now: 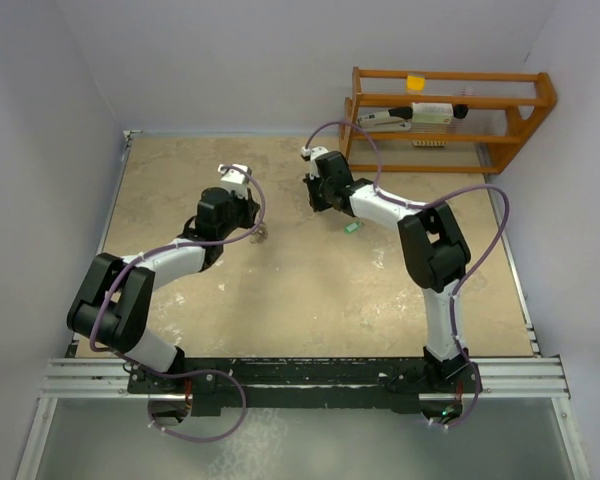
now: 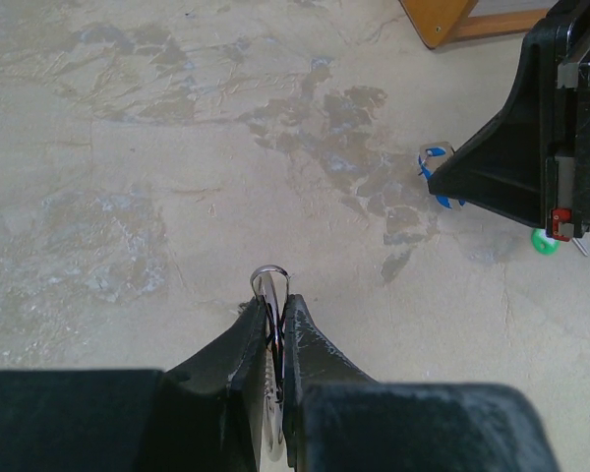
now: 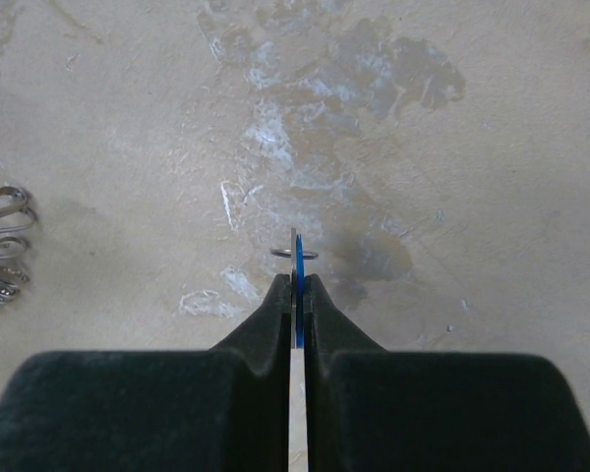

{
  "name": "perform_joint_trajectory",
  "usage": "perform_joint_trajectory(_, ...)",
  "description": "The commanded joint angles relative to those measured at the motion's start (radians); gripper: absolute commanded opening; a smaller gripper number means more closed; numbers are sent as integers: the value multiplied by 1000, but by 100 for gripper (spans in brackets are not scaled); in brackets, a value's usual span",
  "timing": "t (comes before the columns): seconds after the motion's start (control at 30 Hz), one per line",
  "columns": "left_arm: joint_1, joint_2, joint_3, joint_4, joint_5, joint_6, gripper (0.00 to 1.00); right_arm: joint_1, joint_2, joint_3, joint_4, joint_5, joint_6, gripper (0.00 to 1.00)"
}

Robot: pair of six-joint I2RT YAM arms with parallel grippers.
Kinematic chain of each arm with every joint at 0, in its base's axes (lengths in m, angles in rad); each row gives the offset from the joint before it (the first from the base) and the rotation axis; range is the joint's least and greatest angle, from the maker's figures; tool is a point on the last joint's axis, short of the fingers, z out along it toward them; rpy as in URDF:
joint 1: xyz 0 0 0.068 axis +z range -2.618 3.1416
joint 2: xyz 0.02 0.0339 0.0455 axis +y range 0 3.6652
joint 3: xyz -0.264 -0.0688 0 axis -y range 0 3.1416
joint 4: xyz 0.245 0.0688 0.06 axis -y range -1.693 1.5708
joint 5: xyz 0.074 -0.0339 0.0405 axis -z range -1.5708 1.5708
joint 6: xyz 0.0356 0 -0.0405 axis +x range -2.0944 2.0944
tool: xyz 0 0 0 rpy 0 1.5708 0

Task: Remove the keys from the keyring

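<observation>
Right gripper [image 3: 296, 282] is clamping the blue key [image 3: 296, 261] edge-on; left gripper [image 2: 273, 303], well apart, is pinching a silver metal loop [image 2: 270, 275]; the green key [image 2: 544, 243] is lying loose on the table [image 1: 310, 300].

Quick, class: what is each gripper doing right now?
Left gripper: shut on a silver metal loop, key or keyring unclear.
Right gripper: shut on the blue key.
</observation>
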State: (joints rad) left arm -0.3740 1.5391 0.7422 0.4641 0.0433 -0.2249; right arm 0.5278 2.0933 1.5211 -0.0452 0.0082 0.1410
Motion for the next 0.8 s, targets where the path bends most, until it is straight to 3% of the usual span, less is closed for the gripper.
perform_joint_trajectory(0.0,9,1,14,61,11,-16,0,0,-12,37,22,-11,11,0)
perform_joint_trajectory(0.5,16,7,-4,53,-14,-14,0,0,84,98,-3,-21,29,0)
perform_joint_trajectory(0.77,26,95,38,23,-83,-9,0,0,106,104,-18,-16,29,0)
